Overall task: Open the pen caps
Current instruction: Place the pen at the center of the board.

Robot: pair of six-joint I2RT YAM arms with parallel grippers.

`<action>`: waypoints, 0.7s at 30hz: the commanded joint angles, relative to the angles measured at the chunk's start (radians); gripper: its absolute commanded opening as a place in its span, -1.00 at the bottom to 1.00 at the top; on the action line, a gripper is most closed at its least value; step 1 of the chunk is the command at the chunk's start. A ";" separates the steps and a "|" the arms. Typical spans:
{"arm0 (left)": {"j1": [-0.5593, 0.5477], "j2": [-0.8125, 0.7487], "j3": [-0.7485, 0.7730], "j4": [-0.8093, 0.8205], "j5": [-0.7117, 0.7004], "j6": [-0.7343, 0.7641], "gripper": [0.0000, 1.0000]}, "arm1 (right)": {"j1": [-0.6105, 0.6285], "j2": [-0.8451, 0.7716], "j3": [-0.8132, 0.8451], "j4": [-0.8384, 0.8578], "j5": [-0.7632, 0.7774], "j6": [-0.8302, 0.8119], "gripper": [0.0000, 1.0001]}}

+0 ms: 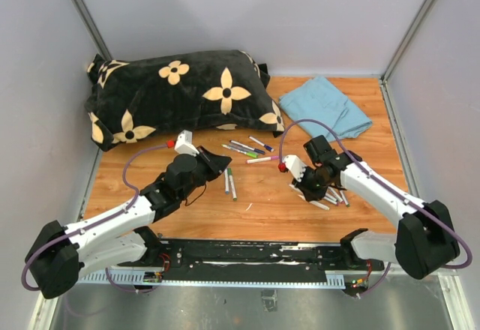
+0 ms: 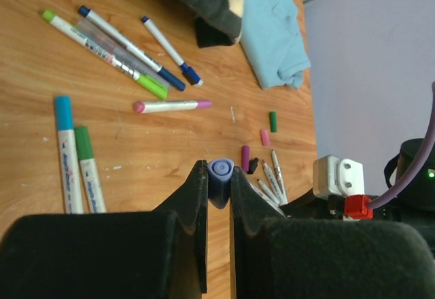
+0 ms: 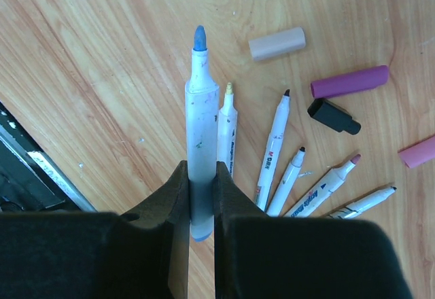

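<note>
My left gripper (image 2: 217, 176) is pinched nearly closed on a small blue cap (image 2: 219, 168), whose round end faces the lens; only the left wrist view shows this. My right gripper (image 3: 202, 171) is clamped on an uncapped pen (image 3: 201, 102) with its blue tip bare, which is clear only from the right wrist. Just beside it, other bare-tipped pens (image 3: 275, 153) fan across the table (image 3: 102, 54). A purple cap (image 3: 350, 80), a black cap (image 3: 334, 116) and a pink cap (image 3: 418, 151) lie loose nearby. From the top view I see capped pens (image 1: 241, 150) between the arms, near the pillow (image 1: 180, 94).
</note>
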 commanded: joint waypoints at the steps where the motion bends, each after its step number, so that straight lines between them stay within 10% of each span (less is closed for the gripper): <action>1: -0.003 -0.015 -0.031 -0.031 -0.013 -0.037 -0.99 | 0.027 0.029 -0.012 -0.010 0.058 -0.001 -0.88; 21: -0.003 0.094 -0.037 -0.016 0.094 -0.079 -0.99 | 0.163 0.149 -0.012 -0.018 0.081 0.000 -0.83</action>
